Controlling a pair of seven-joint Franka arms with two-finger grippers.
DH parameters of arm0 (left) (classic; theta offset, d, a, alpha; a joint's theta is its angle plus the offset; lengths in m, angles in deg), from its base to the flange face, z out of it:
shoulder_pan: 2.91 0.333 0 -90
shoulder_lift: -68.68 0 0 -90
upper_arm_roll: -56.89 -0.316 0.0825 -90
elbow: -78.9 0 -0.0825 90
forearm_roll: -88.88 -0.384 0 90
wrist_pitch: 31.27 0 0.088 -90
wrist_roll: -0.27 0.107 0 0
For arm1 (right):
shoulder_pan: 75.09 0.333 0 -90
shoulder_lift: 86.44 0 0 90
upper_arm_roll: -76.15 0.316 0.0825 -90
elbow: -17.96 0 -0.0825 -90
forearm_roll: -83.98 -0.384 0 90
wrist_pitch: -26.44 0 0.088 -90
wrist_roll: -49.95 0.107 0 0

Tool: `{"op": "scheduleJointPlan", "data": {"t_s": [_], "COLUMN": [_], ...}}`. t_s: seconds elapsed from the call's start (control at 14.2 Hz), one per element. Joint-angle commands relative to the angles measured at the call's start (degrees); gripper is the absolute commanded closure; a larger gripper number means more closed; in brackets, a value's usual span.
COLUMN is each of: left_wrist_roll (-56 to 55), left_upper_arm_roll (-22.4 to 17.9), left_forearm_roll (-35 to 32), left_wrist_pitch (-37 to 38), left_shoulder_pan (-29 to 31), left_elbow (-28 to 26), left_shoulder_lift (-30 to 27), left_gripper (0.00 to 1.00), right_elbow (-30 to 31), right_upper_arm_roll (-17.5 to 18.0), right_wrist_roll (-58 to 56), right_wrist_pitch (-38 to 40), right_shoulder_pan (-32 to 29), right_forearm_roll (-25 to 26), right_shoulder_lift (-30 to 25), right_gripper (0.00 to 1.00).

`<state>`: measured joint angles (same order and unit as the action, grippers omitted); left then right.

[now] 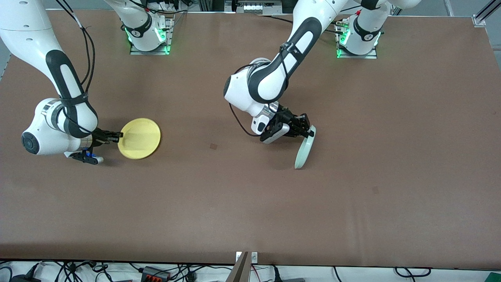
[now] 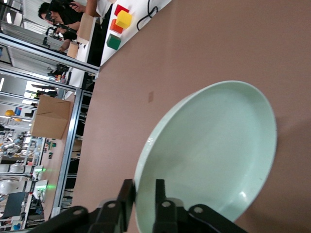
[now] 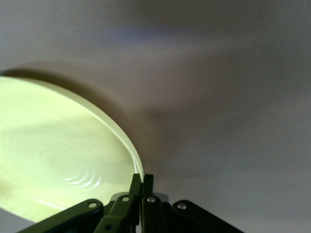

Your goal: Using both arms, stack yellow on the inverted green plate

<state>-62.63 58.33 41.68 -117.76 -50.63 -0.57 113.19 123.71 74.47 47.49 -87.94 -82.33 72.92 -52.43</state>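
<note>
**Yellow plate pinched at its rim, green plate tipped on edge**

Yellow plate [image 1: 139,138] lies toward the right arm's end of the table [image 1: 352,203], rim side up and slightly tilted. The right gripper [image 1: 117,135] has its fingers [image 3: 141,187] closed tight on the plate's rim at the edge facing that arm.

Well apart, near the middle of the table, the green plate [image 1: 305,148] is held almost upright in the air, its lower rim clear of the table. The left gripper [image 1: 310,132] has the upper rim between its fingers [image 2: 127,200], one on each face; they are only partly closed, with a slight gap at the rim.
</note>
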Motion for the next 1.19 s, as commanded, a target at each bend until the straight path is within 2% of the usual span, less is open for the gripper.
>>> {"op": "scheduleJointPlan", "data": {"t_s": [0.0,0.07,0.21,0.35,0.42,0.56,0.7,0.91,1.12], "left_wrist_roll": [-2.31,-3.45,-3.64,-3.9,-4.25,-6.7,-7.15,-6.81,-3.04], "left_upper_arm_roll": [0.58,0.58,0.49,0.49,0.58,0.58,0.49,0.49,0.49], "left_forearm_roll": [4.21,4.83,10.69,14.05,15.63,23.07,27.41,29.09,29.09], "left_wrist_pitch": [-7.88,-11.3,-15.97,-21.33,-22.75,-25.03,-28.98,-29.62,-28.22], "left_shoulder_pan": [0.44,0.62,1.14,1.23,1.23,1.15,1.23,2.1,5.53], "left_elbow": [1.34,1.52,1.61,1.61,1.61,1.69,1.52,1.61,0.82], "left_shoulder_lift": [2.07,1.72,0.84,0.66,0.57,-0.21,-2.58,-2.68,-6.27], "left_gripper": [0.0,0.0,0.0,0.0,0.0,0.0,0.0,0.0,0.0], "right_elbow": [-4.48,-7.2,-14.22,-18.81,-19.87,-20.41,-20.41,-20.41,-20.41], "right_upper_arm_roll": [-0.08,-0.08,-0.08,-0.08,0.01,0.36,2.29,3.09,3.09], "right_wrist_roll": [-0.61,-0.7,-1.93,-2.02,-2.11,-2.28,-1.67,-1.05,-0.88], "right_wrist_pitch": [4.58,7.91,17.13,21.11,22.43,24.54,24.64,24.12,23.94], "right_shoulder_pan": [0.47,0.39,0.56,1.44,1.7,1.88,2.23,3.46,6.7], "right_forearm_roll": [-0.81,-0.72,-0.81,-1.07,-3.07,-8.43,-11.95,-14.25,-14.43], "right_shoulder_lift": [0.26,0.26,0.17,0.17,0.17,0.08,-0.09,0.0,-0.09], "right_gripper": [1.0,1.0,1.0,1.0,1.0,1.0,1.0,1.0,1.0]}}
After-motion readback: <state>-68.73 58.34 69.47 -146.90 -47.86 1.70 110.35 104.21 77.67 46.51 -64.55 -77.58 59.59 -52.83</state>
